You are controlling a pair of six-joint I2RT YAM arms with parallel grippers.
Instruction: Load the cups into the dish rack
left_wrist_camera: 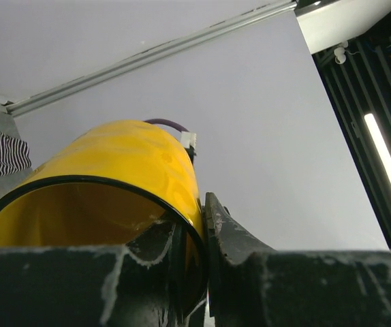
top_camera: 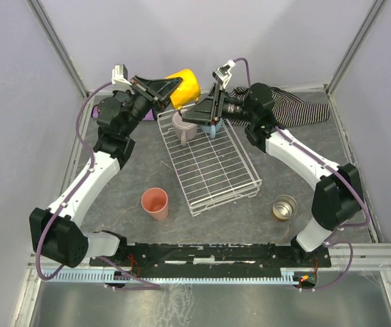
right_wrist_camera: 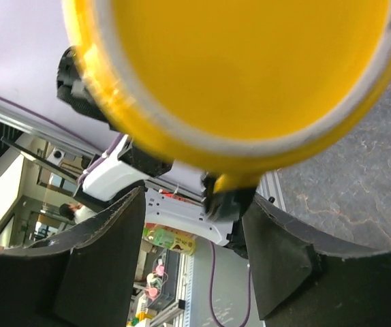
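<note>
My left gripper (top_camera: 175,88) is shut on the rim of the yellow mug (top_camera: 185,85), one finger inside and one outside, and holds it on its side in the air beyond the far end of the dish rack (top_camera: 212,167). The left wrist view shows the gripper (left_wrist_camera: 199,214) clamping the mug's (left_wrist_camera: 114,160) wall. My right gripper (top_camera: 195,114) is open and empty just right of the mug, above the rack's far end. In the right wrist view the gripper (right_wrist_camera: 192,201) faces the mug's base (right_wrist_camera: 236,68). A pale pink mug (top_camera: 183,127) and a light blue cup (top_camera: 213,129) stand in the rack.
A salmon tumbler (top_camera: 156,202) stands on the table left of the rack. A shiny metal cup (top_camera: 285,207) stands at the front right. A striped cloth (top_camera: 301,109) lies at the back right, and a purple cloth (top_camera: 100,107) shows behind my left arm. Grey walls enclose the table.
</note>
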